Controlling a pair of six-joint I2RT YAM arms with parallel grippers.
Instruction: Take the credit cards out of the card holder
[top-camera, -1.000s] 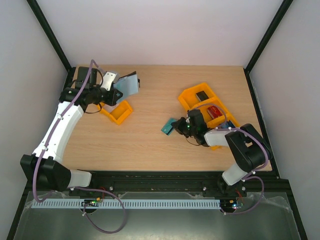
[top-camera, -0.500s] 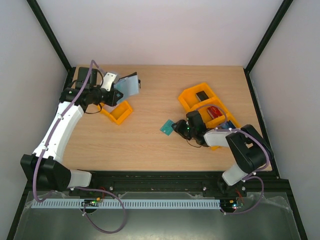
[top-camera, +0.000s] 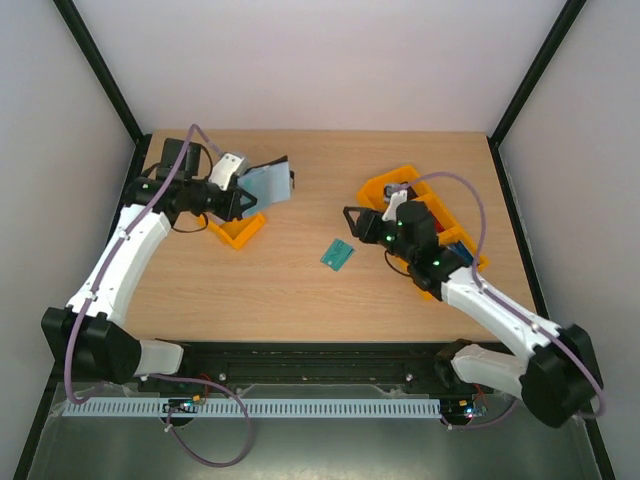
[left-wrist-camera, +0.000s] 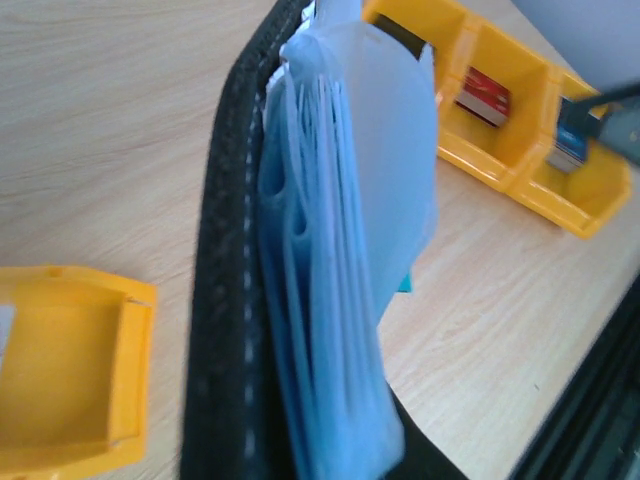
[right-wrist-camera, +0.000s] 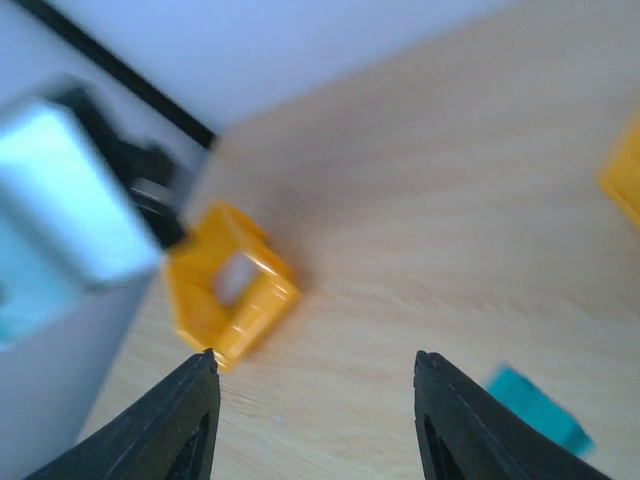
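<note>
The tabletop (top-camera: 300, 290) is flat, matt, light wood grain. On it stand hard orange plastic containers: a multi-bin tray (top-camera: 385, 190) at the right and a single bin (top-camera: 240, 232) at the left. The card holder (top-camera: 265, 184) has a black stitched cover and soft translucent blue sleeves. The left hand (top-camera: 238, 196) clamps it off the tabletop at the far left, with the sleeves fanned open toward the right. One credit card (top-camera: 338, 254), thin rigid teal plastic, lies flat mid-tabletop, long axis near-left to far-right. Whether the sleeves hold more cannot be told. The right hand (right-wrist-camera: 312, 360) is empty, fingers apart, pointing left. The card holder lies left of it and slightly farther, so this free hand is judged best placed to draw from the open side
</note>
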